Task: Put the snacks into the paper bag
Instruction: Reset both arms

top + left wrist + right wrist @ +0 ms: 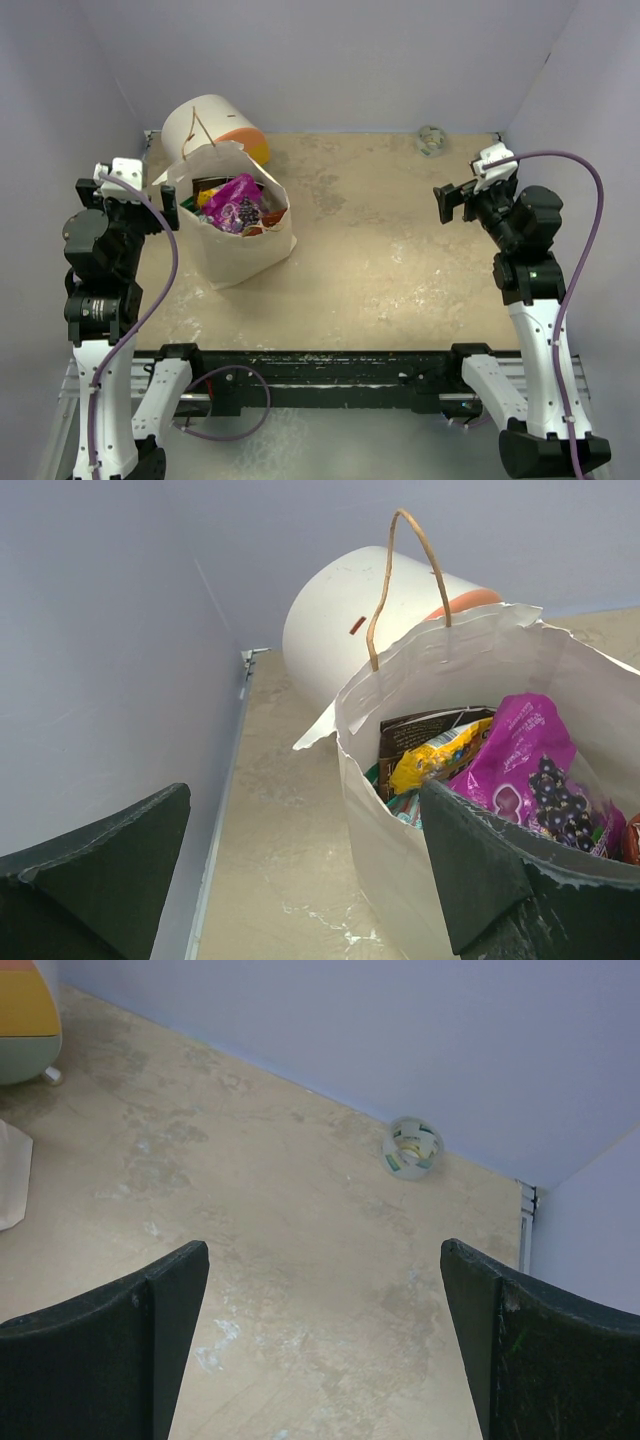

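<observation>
Snacks (238, 205) fill the paper bag (250, 255) on the counter (400, 280); both pairs of jaws stand apart, empty. A nudge from the left arm (100, 250) could topple it.

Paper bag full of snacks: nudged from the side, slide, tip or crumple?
Probably crumples first: the paper bag has a thin, creased rim. May tip too, standing upright with snacks heaped to its mouth.
</observation>
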You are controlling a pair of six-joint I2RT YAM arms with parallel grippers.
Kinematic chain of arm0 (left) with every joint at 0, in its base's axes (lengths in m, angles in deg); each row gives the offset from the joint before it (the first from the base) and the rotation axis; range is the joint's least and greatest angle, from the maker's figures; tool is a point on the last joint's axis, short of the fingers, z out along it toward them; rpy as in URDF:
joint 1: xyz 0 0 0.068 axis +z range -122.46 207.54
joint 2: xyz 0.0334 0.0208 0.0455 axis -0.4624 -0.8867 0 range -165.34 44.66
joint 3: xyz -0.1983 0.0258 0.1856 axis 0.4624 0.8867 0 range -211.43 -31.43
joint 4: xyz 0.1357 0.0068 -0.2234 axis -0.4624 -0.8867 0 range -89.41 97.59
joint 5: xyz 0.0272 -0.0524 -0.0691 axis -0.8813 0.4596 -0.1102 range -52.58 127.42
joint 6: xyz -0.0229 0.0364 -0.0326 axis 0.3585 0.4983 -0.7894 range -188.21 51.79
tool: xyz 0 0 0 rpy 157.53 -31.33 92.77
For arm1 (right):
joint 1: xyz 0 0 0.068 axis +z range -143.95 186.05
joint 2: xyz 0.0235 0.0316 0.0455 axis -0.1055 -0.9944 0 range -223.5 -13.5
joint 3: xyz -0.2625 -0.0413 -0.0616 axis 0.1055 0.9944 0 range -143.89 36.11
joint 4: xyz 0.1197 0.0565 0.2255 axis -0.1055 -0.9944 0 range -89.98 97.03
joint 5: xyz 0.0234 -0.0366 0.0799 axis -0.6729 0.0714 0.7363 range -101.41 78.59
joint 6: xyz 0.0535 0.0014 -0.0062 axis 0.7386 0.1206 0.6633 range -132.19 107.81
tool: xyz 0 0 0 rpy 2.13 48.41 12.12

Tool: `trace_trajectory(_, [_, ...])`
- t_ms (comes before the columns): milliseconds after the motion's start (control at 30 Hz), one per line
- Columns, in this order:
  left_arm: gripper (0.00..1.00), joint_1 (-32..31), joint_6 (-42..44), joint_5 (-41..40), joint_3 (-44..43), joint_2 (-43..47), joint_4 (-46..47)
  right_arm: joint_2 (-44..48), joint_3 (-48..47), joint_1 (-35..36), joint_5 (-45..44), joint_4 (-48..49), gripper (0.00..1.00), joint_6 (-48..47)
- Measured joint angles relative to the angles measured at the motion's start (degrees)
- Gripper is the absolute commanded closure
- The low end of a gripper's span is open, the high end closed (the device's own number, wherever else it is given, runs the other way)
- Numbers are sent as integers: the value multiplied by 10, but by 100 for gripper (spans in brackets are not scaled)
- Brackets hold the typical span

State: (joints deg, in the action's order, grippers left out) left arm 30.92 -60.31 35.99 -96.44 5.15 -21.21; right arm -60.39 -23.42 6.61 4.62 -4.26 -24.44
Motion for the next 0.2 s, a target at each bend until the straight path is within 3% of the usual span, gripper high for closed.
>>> trace_trajectory(200, [1,0,0,-3,0,3,0,1,0,0,0,0,0,0])
